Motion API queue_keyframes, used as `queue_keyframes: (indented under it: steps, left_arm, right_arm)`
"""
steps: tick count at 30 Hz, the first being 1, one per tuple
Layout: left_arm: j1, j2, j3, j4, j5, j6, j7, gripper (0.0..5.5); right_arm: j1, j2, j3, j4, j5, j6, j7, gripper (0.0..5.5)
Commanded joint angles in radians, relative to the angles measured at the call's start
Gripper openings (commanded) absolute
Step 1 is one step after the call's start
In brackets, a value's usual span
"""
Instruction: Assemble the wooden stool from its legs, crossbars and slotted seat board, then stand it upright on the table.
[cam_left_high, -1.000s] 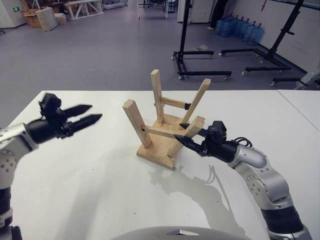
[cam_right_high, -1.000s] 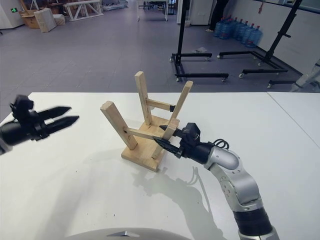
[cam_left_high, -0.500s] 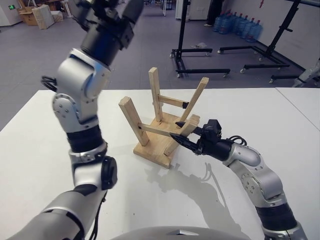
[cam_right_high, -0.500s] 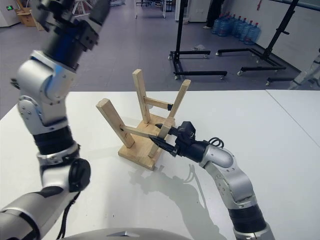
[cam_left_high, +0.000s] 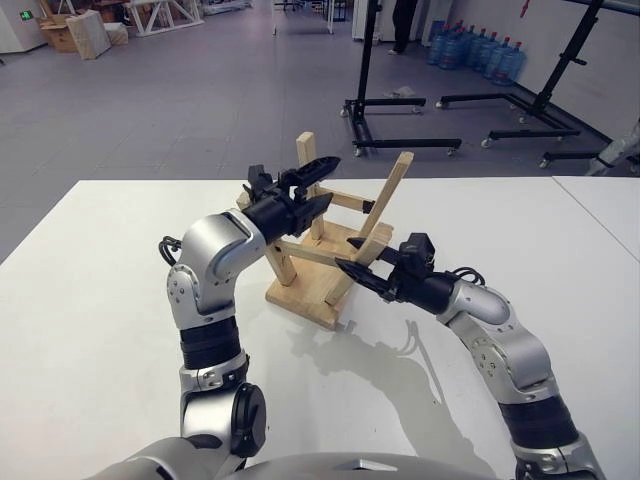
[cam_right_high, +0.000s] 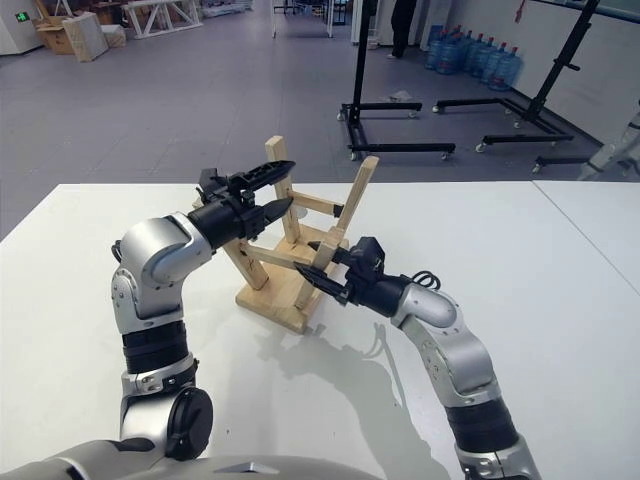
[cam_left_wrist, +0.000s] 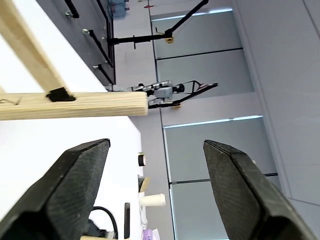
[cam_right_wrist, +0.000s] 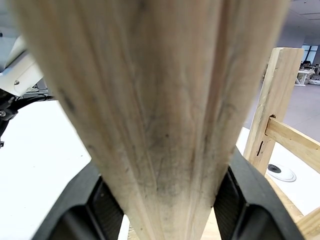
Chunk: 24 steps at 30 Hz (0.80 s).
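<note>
Stool (cam_left_high: 305, 300): bare pale wood, upside down mid-bench (cam_left_high: 90, 300), square legs up.
Hidden: 9 o'clock leg (cam_left_high: 284, 268), partly behind left forearm (cam_left_high: 225, 255).
Left hand (cam_left_high: 318, 183): wide, by rear leg (cam_left_high: 308, 150).
Right hand (cam_left_high: 352, 256): clamping 4 o'clock leg (cam_right_wrist: 160, 100).

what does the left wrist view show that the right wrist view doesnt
Left wrist: the left gripper open on air, a free leg end beyond it, and a black rack by the far wall. Right wrist: the right gripper shut on the gripped leg, plus a crossbar slotted into a second leg. Both: wooden stool parts over the white table.
</note>
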Motion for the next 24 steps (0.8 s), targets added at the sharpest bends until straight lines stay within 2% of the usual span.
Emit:
queue_keyframes:
  steps: [1,11,13,19,24]
  left_arm:
    - [0.019,-0.086,0.028,-0.001,0.004,0.024,0.046,3.39]
    - [0.005,-0.062,0.075,0.054,0.005,0.052,0.025,3.39]
    - [0.069,-0.045,0.056,0.096,0.005,0.089,-0.01,3.39]
    - [0.26,0.101,-0.055,0.27,0.014,0.189,-0.153,3.39]
    - [0.24,0.181,-0.088,0.271,0.012,0.14,-0.239,3.39]
  right_arm:
    - [-0.024,0.012,0.01,0.017,-0.026,0.005,-0.017,2.07]
    - [-0.058,0.043,0.02,0.024,-0.043,0.017,-0.038,2.07]
    - [-0.06,0.046,0.021,0.026,-0.046,0.019,-0.039,2.07]
    - [-0.06,0.051,0.025,0.025,-0.049,0.028,-0.042,2.07]
    - [-0.05,0.051,0.028,0.028,-0.061,0.027,-0.037,2.07]
